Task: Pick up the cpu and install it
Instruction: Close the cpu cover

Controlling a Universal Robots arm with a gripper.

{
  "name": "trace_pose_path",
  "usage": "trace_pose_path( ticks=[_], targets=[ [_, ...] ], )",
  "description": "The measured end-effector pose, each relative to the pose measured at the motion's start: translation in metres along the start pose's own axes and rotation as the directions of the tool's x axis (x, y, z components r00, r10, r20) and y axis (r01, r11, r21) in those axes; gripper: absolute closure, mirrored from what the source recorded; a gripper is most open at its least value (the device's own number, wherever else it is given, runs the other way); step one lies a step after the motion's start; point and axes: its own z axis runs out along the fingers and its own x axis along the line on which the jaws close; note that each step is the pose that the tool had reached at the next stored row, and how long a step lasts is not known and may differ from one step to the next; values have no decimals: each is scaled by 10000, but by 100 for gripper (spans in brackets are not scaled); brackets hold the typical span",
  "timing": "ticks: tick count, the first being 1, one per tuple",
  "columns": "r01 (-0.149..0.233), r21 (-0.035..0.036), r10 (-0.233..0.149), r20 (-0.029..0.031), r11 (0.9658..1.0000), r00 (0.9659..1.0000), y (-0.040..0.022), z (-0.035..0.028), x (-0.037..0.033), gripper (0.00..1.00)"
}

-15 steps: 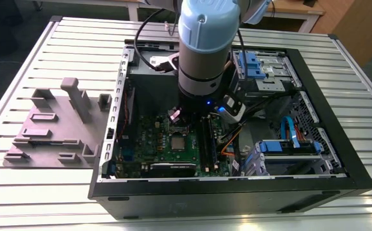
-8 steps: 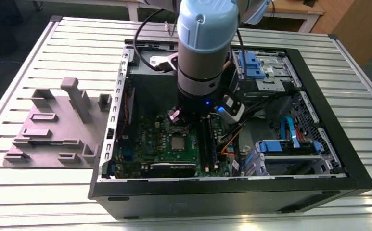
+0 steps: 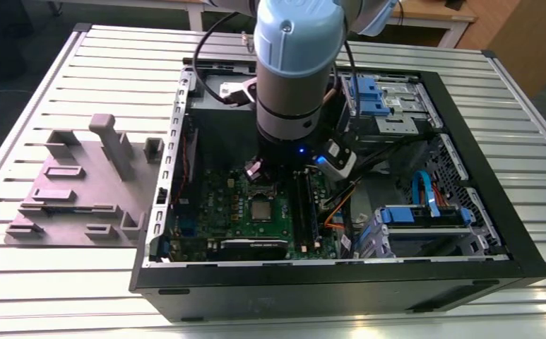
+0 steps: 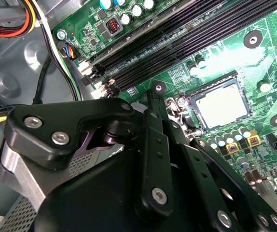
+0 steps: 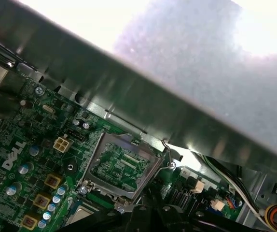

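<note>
Cpu (image 4: 224,103): one, seated in one socket (image 4: 213,85), one green motherboard (image 4: 215,53).

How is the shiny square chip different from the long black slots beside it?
The cpu is a silvery-grey square; the black slots are long, thin strips. The cpu is one piece lying flat in its metal-framed socket; the slots run side by side, several together. Both sit on the green motherboard.
</note>
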Motion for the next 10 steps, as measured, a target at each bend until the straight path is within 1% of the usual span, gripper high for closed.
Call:
trace_pose_path(
  ticks=[5,10],
  targets=[
    [8,5,-8,-1,10000,10000,-2,-38,3,90],
    [32,2,-32,-2,10000,10000,-41,-56,22,90]
  ],
)
